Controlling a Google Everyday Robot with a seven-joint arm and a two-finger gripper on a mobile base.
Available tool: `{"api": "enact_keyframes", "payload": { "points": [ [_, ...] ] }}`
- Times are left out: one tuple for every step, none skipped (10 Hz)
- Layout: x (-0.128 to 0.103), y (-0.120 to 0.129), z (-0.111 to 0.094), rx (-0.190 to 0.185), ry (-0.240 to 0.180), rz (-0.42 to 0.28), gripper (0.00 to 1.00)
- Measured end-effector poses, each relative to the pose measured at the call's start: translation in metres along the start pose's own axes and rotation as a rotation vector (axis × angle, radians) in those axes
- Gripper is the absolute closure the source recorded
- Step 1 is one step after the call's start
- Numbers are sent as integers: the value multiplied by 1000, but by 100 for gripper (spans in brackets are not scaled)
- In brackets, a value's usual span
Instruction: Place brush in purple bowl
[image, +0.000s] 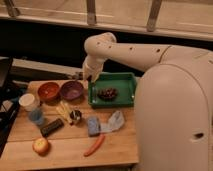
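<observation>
Purple bowl (72, 90) upright at centre left; blackish brush (52, 126) held in the jaws; closed gripper (89, 77) above bowl's right rim.

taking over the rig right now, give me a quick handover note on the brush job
Gripper: jaws shut, hanging above the table at the tray's left edge, just right of the purple bowl.
Brush: it is in the jaws.
Bowl: on the table beside the orange bowl; no brush shows in it.
Done: nothing placed yet.
Left: confirm the grip, move left over the purple bowl, lower, release.
</observation>
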Motion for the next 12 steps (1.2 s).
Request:
{"api": "enact_keyframes", "payload": {
  "points": [
    [2,5,8,-6,18,-18,85],
    [3,8,15,-11,35,-32,85],
    [5,14,28,-15,63,-50,85],
    [7,20,39,-20,87,-64,85],
    [9,20,47,-20,106,-67,85],
    [9,20,54,-21,123,-69,85],
    [8,20,61,-20,142,-71,85],
    [7,21,70,-18,158,-74,85],
    [7,23,83,-18,182,-75,84],
    [6,22,88,-19,193,-71,79],
    [4,18,92,-14,203,-64,69],
    [3,17,94,-12,208,-61,61]
  ]
}}
